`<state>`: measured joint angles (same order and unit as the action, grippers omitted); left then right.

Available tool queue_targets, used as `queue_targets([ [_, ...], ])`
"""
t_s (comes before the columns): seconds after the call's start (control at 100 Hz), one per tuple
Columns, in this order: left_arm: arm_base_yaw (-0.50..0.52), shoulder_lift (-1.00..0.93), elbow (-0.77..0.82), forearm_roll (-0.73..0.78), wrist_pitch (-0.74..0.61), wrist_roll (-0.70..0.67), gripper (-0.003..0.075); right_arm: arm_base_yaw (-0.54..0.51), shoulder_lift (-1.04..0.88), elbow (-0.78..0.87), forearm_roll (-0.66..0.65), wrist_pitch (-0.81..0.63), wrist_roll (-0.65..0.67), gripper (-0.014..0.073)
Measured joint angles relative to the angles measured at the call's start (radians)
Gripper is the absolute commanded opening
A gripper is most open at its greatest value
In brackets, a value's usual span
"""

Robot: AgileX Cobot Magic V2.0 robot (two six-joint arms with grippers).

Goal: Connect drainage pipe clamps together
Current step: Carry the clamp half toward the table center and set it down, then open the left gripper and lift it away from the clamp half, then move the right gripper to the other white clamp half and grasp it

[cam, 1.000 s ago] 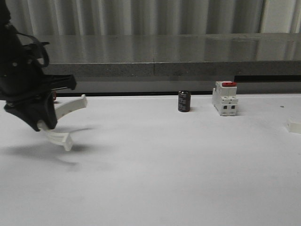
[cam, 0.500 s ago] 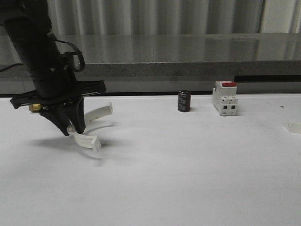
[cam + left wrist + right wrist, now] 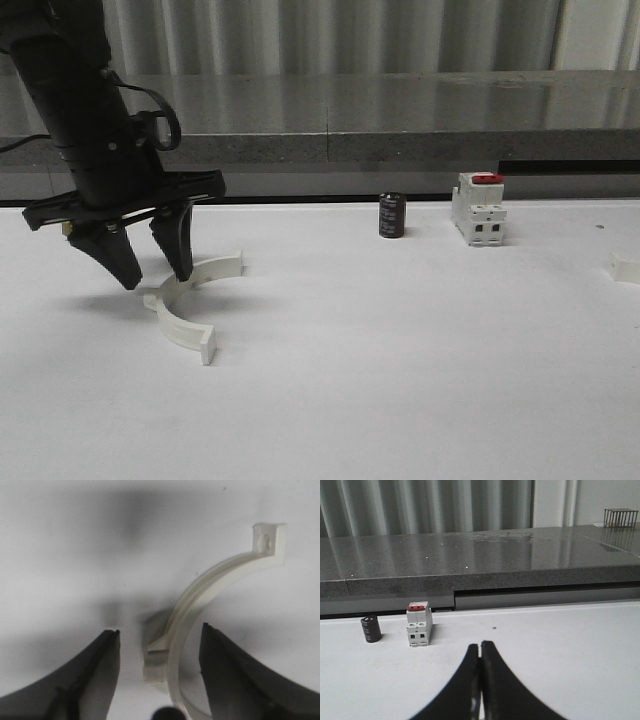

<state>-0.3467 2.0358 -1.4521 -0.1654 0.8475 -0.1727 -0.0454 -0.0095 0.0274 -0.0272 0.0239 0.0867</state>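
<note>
The broad white surface (image 3: 400, 380) carries everything, with a grey stone-like ledge (image 3: 400, 110) running along its far side. Over the surface's left part stands the black left arm, its left claw (image 3: 153, 270) spread wide, fingertips low and apart from the plastic. Just beside those tips lies a white plastic semicircular drainage pipe clamp half (image 3: 186, 310), resting flat on the surface, its arc opening toward the right with one flat end flange near the front and the other farther back; in the left wrist view the same half-ring (image 3: 200, 610) curves between the dark fingers, nearer to one of them. At the surface's right edge a small white piece (image 3: 625, 268) may be the other half, though too little of it shows to tell. The right claw (image 3: 480, 680) is pressed closed on nothing, aimed toward a white boxy switch with a red top (image 3: 418, 630) and a small black cylinder (image 3: 370, 629), both far back on the surface. The step in hand looks like setting this half down; to do it well, the left claw should lift straight up without dragging the arc, leaving the flanges facing open space so the mate can be brought squarely against them.
</note>
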Motion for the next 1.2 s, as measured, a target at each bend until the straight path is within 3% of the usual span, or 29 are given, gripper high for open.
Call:
queue_targets([
  [0.11, 0.000, -0.013, -0.001, 0.000, -0.002, 0.000, 0.0352, 0.000, 0.000, 0.000, 0.000, 0.000, 0.000, -0.0067],
  [0.36, 0.000, -0.143, -0.001, 0.032, 0.032, 0.000, -0.0023, 0.000, 0.000, 0.000, 0.000, 0.000, 0.000, -0.0067],
  [0.54, 0.020, -0.248, 0.001, 0.068, 0.046, 0.000, -0.0021, 0.000, 0.000, 0.000, 0.000, 0.000, 0.000, -0.0067],
  [0.83, 0.142, -0.404, 0.025, 0.109, 0.075, 0.049, -0.0021, 0.000, 0.000, 0.000, 0.000, 0.000, 0.000, -0.0067],
  [1.2, 0.292, -0.753, 0.325, 0.116, -0.014, 0.098, -0.0021, 0.000, 0.000, 0.000, 0.000, 0.000, 0.000, -0.0067],
])
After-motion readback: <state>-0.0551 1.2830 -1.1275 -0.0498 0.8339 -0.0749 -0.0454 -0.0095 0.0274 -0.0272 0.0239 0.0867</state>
